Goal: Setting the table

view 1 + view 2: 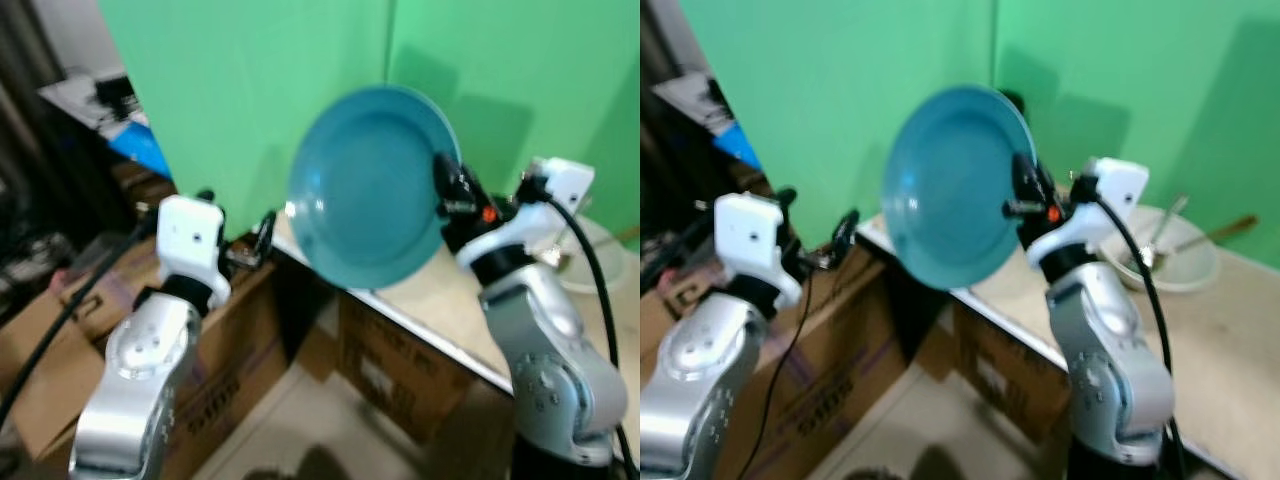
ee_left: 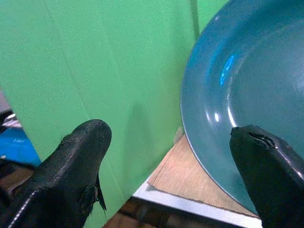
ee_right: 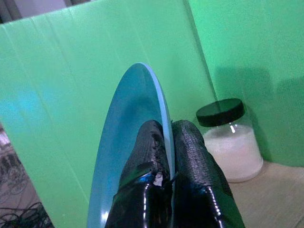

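A large teal plate (image 1: 372,186) hangs upright in the air above the table's left corner, its face turned toward me. My right gripper (image 1: 447,192) is shut on the plate's right rim; in the right wrist view its two fingers (image 3: 156,156) pinch the thin edge of the plate (image 3: 128,152). My left gripper (image 1: 262,232) stands open just left of the plate, level with its lower edge and not touching it. In the left wrist view its fingertips (image 2: 88,142) are spread wide with the plate (image 2: 247,95) beyond them.
The wooden table (image 1: 450,300) with a white edge runs from centre to right before a green screen (image 1: 250,90). A white bowl (image 1: 1175,255) with utensils sits on it at right. A jar of white powder (image 3: 230,140) stands by the screen. Cardboard boxes (image 1: 400,375) lie below and at left.
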Controlling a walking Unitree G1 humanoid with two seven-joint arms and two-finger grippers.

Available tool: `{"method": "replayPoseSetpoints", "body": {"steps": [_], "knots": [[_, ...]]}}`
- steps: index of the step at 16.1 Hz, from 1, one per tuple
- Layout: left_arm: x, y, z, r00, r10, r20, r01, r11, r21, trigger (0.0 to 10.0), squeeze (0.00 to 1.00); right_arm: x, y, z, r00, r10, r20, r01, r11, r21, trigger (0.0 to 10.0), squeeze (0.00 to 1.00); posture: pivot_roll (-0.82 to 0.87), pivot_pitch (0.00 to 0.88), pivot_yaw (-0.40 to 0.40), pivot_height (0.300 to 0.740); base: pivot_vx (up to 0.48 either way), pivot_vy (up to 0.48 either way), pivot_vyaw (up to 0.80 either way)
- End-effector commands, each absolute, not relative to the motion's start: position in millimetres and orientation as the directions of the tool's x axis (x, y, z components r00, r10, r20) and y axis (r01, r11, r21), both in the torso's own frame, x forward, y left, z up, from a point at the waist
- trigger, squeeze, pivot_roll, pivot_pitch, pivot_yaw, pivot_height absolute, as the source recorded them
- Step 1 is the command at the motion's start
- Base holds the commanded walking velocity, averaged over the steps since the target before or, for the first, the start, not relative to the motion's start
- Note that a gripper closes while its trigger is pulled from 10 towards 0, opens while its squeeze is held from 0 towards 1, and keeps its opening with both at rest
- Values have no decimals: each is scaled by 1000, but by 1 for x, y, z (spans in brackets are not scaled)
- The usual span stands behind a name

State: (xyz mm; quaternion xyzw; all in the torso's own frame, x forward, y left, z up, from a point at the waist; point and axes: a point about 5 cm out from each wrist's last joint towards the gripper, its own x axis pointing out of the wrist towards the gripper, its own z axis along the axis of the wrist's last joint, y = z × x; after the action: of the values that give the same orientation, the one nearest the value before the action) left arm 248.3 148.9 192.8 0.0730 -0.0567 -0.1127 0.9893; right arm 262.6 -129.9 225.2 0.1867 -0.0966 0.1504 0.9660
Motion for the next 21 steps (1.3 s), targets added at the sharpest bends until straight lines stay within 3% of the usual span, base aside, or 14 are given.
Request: {"method": "replayPoseSetpoints", "body": {"steps": [1, 6, 12, 19, 21], "knots": [[249, 148, 193, 968, -234, 91, 218, 962, 163, 10000, 0, 261, -131, 233, 925, 249, 286, -339, 881, 330, 10000, 0, -63, 0, 66, 740, 0, 0, 0], [247, 148, 191, 966, -245, 79, 230, 960, 161, 10000, 0, 259, -131, 228, 932, 260, 253, -333, 889, 314, 10000, 0, -68, 0, 70, 740, 0, 0, 0], [246, 150, 192, 967, -235, 94, 220, 964, 148, 10000, 0, 261, -136, 235, 930, 231, 287, -326, 878, 350, 10000, 0, -68, 0, 65, 740, 0, 0, -800], [249, 149, 204, 959, -241, 150, 219, 964, 150, 10000, 0, 261, -145, 268, 891, 164, 423, -377, 787, 489, 10000, 0, -73, 0, 73, 740, 0, 0, -800], [251, 147, 205, 956, -249, 153, 226, 962, 152, 10000, 0, 261, -151, 272, 895, 126, 428, -340, 813, 473, 10000, 0, -81, 0, 75, 740, 0, 0, -800]]}}
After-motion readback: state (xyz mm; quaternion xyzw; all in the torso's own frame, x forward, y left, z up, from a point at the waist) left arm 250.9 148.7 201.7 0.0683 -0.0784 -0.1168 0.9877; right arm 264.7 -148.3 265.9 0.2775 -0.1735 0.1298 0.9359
